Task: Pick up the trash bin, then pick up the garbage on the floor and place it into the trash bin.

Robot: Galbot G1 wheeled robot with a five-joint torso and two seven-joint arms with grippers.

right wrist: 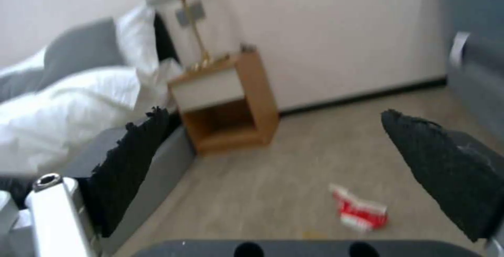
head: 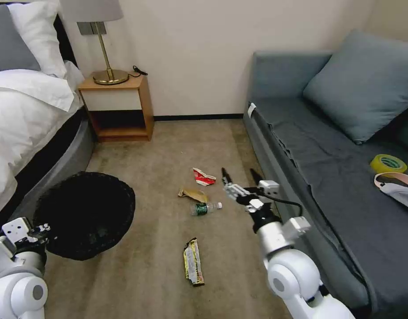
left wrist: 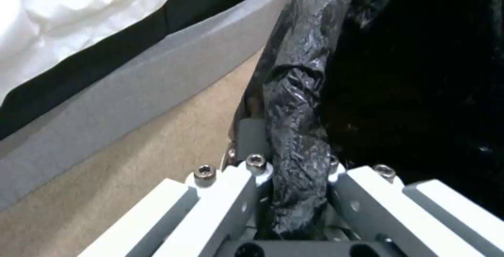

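Black crinkly plastic lines the trash bin [head: 86,212], whose rim the left end effector [left wrist: 297,194] pinches tight beside the bed [head: 31,115]. Over the carpet's middle, the right end effector [head: 240,178] hangs with fingers spread wide, empty, near the red-and-white carton [head: 203,177], brown paper [head: 193,194], bottle [head: 205,208] and yellow wrapper [head: 193,261].

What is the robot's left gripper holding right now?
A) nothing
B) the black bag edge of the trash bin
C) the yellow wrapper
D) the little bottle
B: the left gripper is shut on the black-bag rim of the trash bin, while the bottle and yellow wrapper lie on the floor.
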